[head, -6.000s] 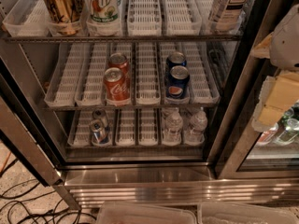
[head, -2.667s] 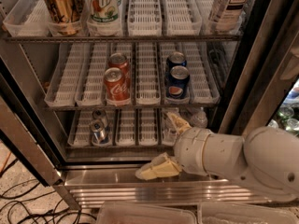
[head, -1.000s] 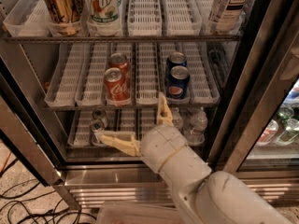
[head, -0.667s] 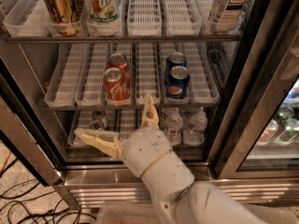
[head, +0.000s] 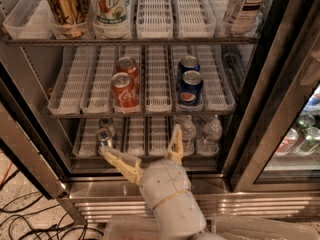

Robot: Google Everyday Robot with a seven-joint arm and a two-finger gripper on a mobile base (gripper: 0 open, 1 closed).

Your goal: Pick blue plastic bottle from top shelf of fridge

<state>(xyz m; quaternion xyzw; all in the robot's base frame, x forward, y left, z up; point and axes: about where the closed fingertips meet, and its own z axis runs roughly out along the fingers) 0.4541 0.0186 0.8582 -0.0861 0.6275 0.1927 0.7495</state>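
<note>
The blue plastic bottle (head: 246,3), clear with brown tea and a white-and-dark "TEA" label, stands at the right end of the top shelf (head: 150,41) of the fridge (head: 260,99); its cap is cut off by the top of the view. My gripper (head: 140,140) is low at the centre, in front of the bottom rack, far below and left of the bottle. Its two pale fingers (head: 116,160) are spread wide and hold nothing.
A gold can (head: 62,4) and a 7UP bottle (head: 111,6) stand at the left of the top shelf. Red cola cans (head: 124,90) and blue cans (head: 190,84) stand on the middle rack. Water bottles (head: 210,134) and silver cans (head: 105,131) sit on the bottom rack. Cables (head: 20,219) lie on the floor.
The arm has swung in from the right to the front of the bottom rack. In the last second the open gripper shifted left, then settled slightly lower at the centre.
</note>
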